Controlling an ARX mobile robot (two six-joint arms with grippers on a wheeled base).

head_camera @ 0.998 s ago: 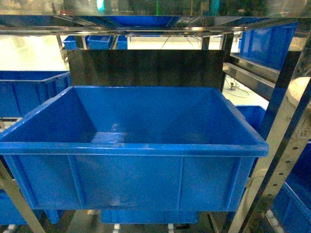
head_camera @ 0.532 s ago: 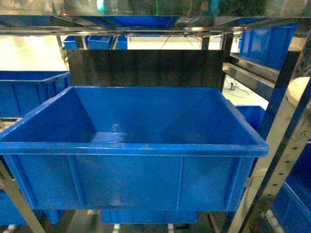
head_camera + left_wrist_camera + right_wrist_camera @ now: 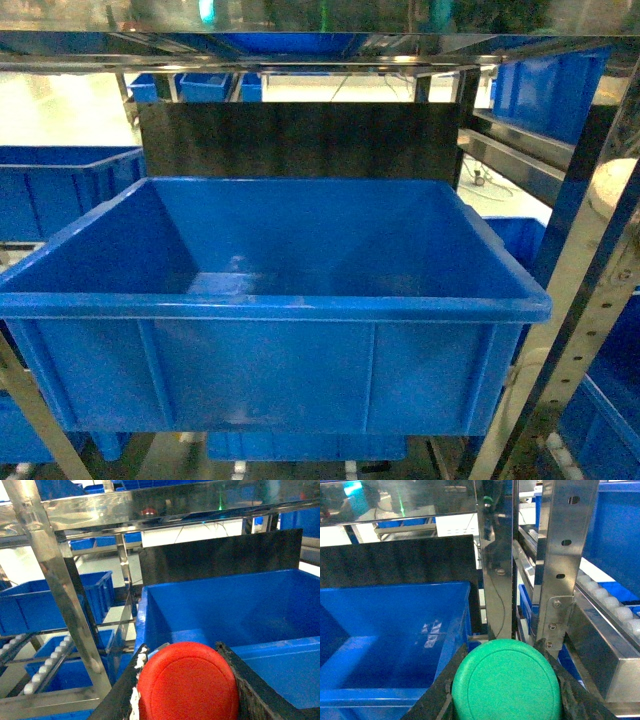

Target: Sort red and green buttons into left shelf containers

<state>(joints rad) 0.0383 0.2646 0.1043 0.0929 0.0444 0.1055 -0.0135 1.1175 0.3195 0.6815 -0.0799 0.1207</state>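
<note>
The left gripper (image 3: 186,690) has its jaws closed on the red button (image 3: 186,686): the round red cap sits between the two dark fingers (image 3: 250,690) and touches both of them. The button's body is hidden under the cap. Some white material is stuck along the edge of the left finger. The gripper is held just outside the near left corner of the blue bin (image 3: 220,610), and the cap is in front of the bin's rim, not above its inside.

The right gripper (image 3: 506,686) holds the green button (image 3: 506,684) in the same way — the round green cap fills the gap between the jaws and touches both dark fingers (image 3: 577,700). It is held beside the right wall of the same blue bin (image 3: 395,630), near a metal upright of the shelf frame (image 3: 565,555). A dark cable hangs down along the next upright.

In the head view no gripper appears. The large blue bin (image 3: 270,305) stands on the shelf in the middle, with a thick rim and vertical ribs on its outer front wall; the visible part of its floor shows only pale reflections. Behind it stands a black panel (image 3: 300,140). More blue bins (image 3: 60,190) stand to the left and to the right — also below it. White rollers (image 3: 35,677) of a lower shelf are seen in the left wrist view.
</note>
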